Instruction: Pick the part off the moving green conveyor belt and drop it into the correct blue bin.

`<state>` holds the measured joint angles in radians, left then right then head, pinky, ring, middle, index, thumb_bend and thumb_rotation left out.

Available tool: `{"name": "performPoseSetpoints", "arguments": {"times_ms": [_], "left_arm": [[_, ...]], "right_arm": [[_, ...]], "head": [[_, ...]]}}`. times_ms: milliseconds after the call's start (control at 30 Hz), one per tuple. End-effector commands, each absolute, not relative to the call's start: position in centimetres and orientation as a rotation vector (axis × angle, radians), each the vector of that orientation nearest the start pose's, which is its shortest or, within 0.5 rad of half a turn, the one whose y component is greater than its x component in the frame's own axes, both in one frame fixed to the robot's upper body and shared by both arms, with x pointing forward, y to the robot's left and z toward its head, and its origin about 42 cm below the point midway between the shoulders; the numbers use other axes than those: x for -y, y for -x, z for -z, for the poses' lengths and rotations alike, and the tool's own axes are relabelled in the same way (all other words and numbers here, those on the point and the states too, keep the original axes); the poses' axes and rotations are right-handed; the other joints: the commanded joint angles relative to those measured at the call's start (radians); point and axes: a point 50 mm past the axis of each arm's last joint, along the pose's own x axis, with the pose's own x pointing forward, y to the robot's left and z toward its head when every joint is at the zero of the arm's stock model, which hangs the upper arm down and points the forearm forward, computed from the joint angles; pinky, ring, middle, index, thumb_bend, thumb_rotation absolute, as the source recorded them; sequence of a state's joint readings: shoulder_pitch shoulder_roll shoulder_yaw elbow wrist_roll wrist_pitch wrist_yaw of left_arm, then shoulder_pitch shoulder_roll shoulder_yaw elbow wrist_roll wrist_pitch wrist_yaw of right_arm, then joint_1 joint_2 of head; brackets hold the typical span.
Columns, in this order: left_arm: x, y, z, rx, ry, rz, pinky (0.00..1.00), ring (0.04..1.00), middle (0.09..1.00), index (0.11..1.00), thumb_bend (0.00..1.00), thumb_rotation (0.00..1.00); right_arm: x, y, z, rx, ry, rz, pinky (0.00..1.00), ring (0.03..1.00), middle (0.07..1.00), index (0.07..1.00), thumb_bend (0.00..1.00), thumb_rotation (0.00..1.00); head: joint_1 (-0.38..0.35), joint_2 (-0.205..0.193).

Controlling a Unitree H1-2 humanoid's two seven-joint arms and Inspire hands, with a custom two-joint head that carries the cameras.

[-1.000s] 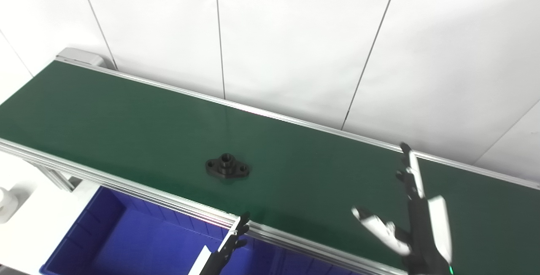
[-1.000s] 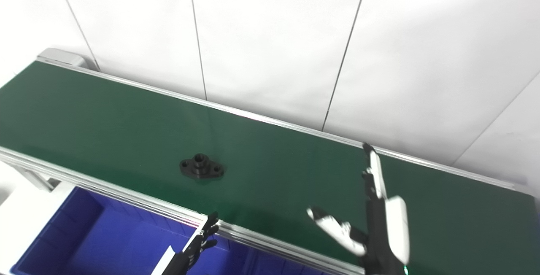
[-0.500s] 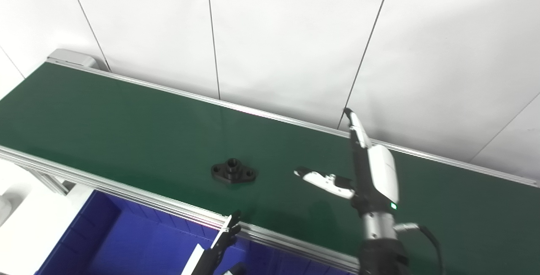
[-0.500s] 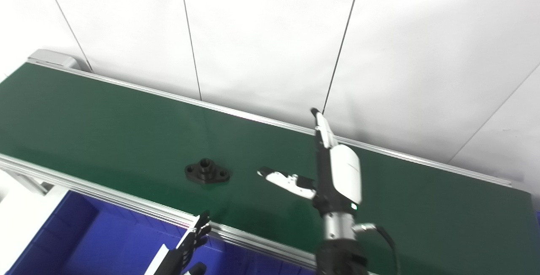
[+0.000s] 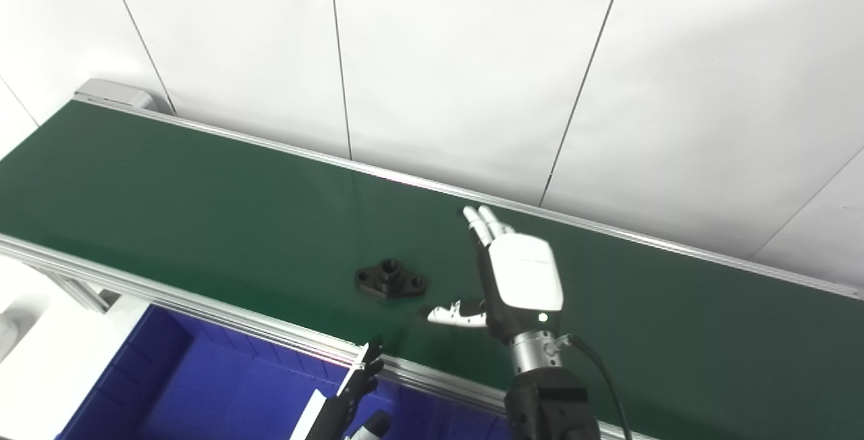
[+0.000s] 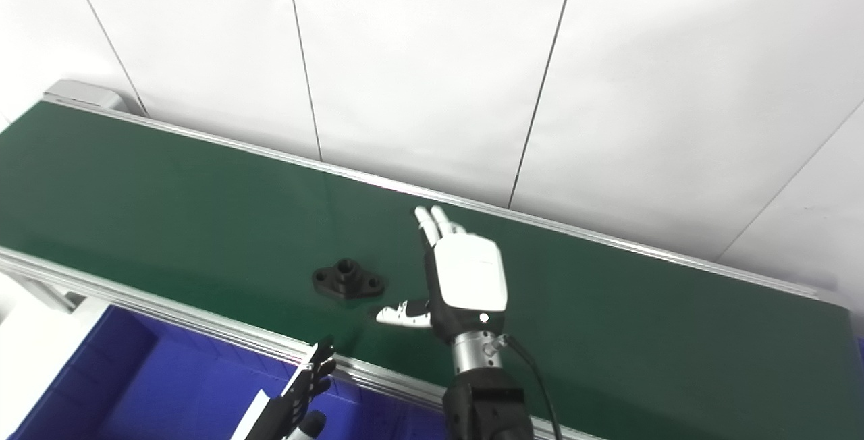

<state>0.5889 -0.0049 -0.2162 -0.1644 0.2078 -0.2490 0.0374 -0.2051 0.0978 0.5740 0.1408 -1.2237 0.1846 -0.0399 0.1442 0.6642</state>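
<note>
A smooth white panelled wall (image 5: 459, 55) fills the upper half of the frame, split by thin dark seams (image 5: 339, 55) running slightly slanted. Light falls evenly, with soft grey shading toward the right.

White-backed right hand (image 5: 518, 278), black wrist cable (image 5: 601, 376).

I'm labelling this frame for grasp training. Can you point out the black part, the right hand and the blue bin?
black part (image 5: 390, 278), left eye view, its raised central hub.
right hand (image 5: 520, 278), left eye view, white back plate.
blue bin (image 5: 223, 386), left eye view, bare floor.
</note>
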Motion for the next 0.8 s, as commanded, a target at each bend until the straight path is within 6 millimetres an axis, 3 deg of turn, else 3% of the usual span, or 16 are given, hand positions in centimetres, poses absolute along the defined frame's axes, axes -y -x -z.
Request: {"name": "performPoseSetpoints", "arguments": {"times_ms": [0, 267, 767], "left_arm": [[-17.2, -8.1, -6.3, -0.103, -0.117, 0.074, 0.97, 0.976, 1.0, 1.0, 0.78, 0.97], [-16.7, -8.0, -6.6, -0.11, -0.116, 0.077, 0.96, 0.976, 0.992, 1.0, 0.79, 0.98], [-16.4, -7.9, -6.5, -0.115, -0.097, 0.089, 0.92, 0.96, 0.987, 1.0, 0.8, 0.96]], "right_arm": [[1.1, -31.0, -13.6, 0.374, 1.238, -0.327, 0.7, 0.796, 0.895, 0.878, 0.93, 0.43], [1.6, -31.9, -11.4, 0.328, 1.312, -0.378, 0.67, 0.742, 0.827, 0.838, 0.93, 0.43], [2.2, -32.4, -10.3, 0.264, 1.283, -0.412, 0.61, 0.716, 0.825, 0.848, 0.92, 0.46]], "head": [[0.005, 0.003], [0.015, 0.012], [0.027, 0.018]]}}
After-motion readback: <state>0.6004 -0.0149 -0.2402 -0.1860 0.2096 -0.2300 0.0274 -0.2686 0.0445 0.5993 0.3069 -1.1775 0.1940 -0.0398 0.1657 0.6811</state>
